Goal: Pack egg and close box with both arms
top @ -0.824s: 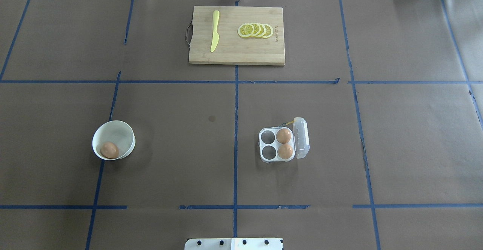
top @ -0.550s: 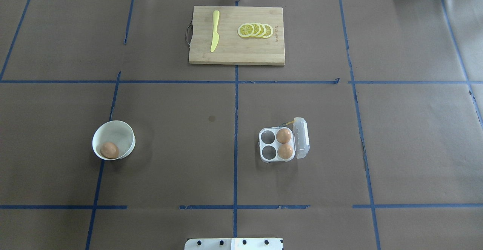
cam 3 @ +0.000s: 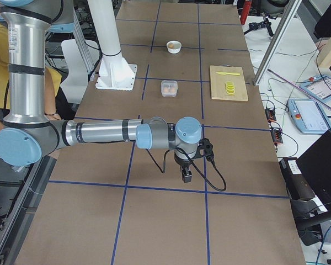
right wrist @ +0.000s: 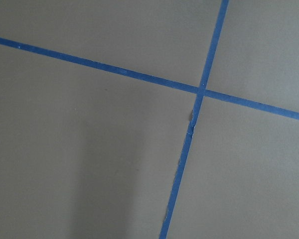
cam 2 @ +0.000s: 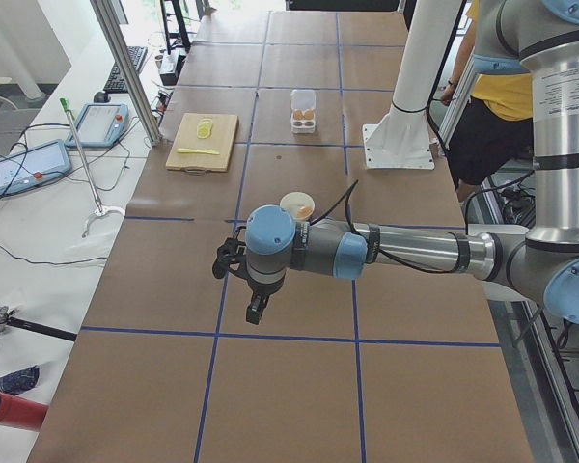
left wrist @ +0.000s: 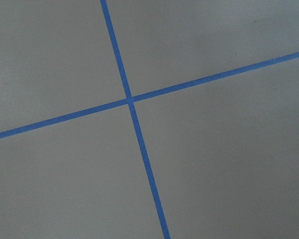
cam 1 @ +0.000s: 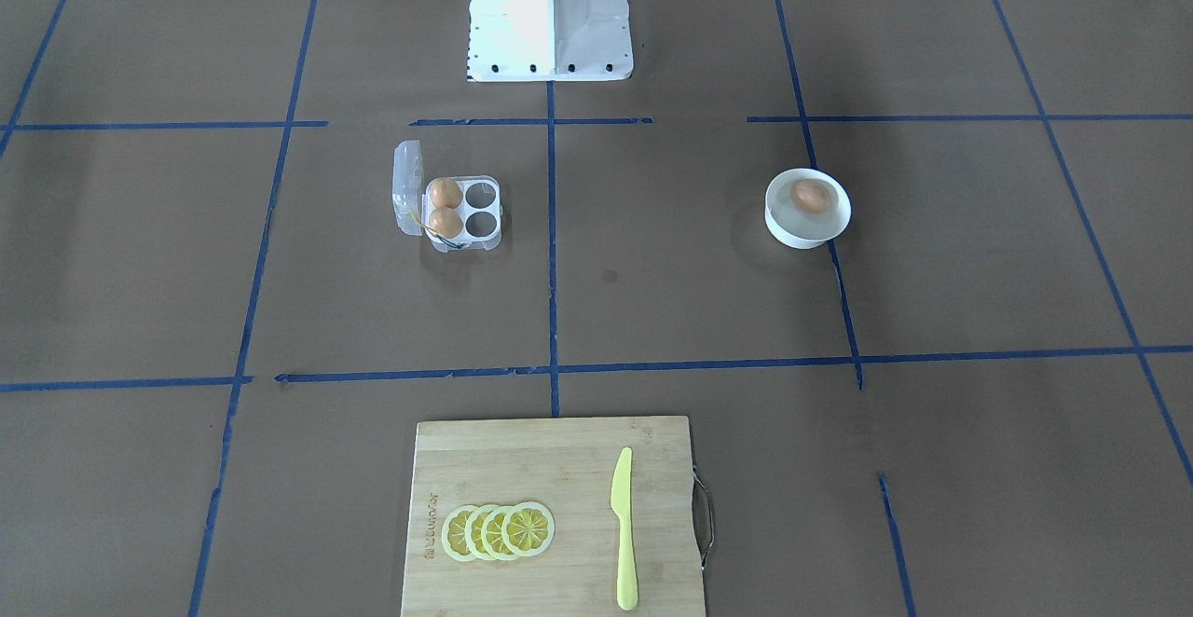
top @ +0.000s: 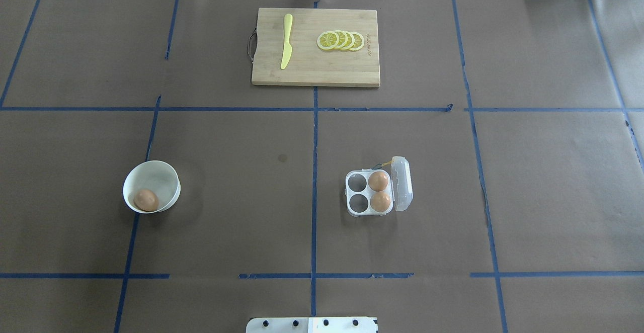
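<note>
The egg (top: 146, 199) lies in a round white bowl (top: 163, 174) on the table's left; it also shows in the front view (cam 1: 811, 196). The box (top: 357, 183) stands right of centre with its clear lid (top: 402, 183) open. Two brown eggs (top: 378, 181) fill its right-hand cups and the two left cups are empty. My left gripper (cam 2: 256, 309) shows only in the exterior left view, far out past the bowl. My right gripper (cam 3: 186, 175) shows only in the exterior right view, far from the box. I cannot tell whether either is open or shut. Both wrist views show only brown paper and blue tape.
A wooden cutting board (top: 312, 74) with lemon slices (top: 341, 40) and a yellow knife (top: 286, 41) lies at the far middle. The white pedestal base (cam 1: 548, 11) stands at the near edge. A person in yellow (cam 2: 507, 92) stands beside the base.
</note>
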Robot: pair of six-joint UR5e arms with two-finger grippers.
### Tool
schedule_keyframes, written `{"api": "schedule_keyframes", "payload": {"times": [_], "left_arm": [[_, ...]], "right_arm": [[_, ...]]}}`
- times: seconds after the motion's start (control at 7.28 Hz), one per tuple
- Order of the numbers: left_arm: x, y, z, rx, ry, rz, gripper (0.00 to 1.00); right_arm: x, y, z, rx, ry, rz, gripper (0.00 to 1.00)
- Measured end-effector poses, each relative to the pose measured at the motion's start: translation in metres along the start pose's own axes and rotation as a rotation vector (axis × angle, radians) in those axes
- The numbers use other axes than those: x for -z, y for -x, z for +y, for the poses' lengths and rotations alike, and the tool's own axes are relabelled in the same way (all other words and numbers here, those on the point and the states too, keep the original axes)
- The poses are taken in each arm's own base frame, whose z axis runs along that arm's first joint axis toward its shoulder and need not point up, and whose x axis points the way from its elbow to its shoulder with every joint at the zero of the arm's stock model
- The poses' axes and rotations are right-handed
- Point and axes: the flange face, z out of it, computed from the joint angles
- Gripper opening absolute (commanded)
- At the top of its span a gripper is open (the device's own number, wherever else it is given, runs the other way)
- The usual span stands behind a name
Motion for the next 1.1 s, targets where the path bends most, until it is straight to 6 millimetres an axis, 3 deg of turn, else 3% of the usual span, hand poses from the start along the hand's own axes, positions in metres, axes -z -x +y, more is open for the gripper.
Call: {"api": "schedule_keyframes", "payload": {"times": [0.27,0.41,0.69,1.1], "left_arm": [[0.001,-0.024,-0.019,-0.066,-0.044,0.051,1.00],[-0.007,-0.053,-0.034,-0.096,-0.072,0.109,1.00],[-0.037,-0.133,-0.055,-0.076,-0.104,0.217,1.00],[-0.063,-0.243,-0.082,0.255,-0.014,0.340,1.00]], "right_arm": [[-0.008,0.011,-0.003,0.010,0.011,-0.036,1.00],[-0.015,0.018,-0.006,0.020,0.024,-0.052,1.00],[-0.022,0.027,-0.010,0.032,0.036,-0.073,1.00],[-0.028,0.026,-0.010,0.022,0.044,-0.103,1.00]]}}
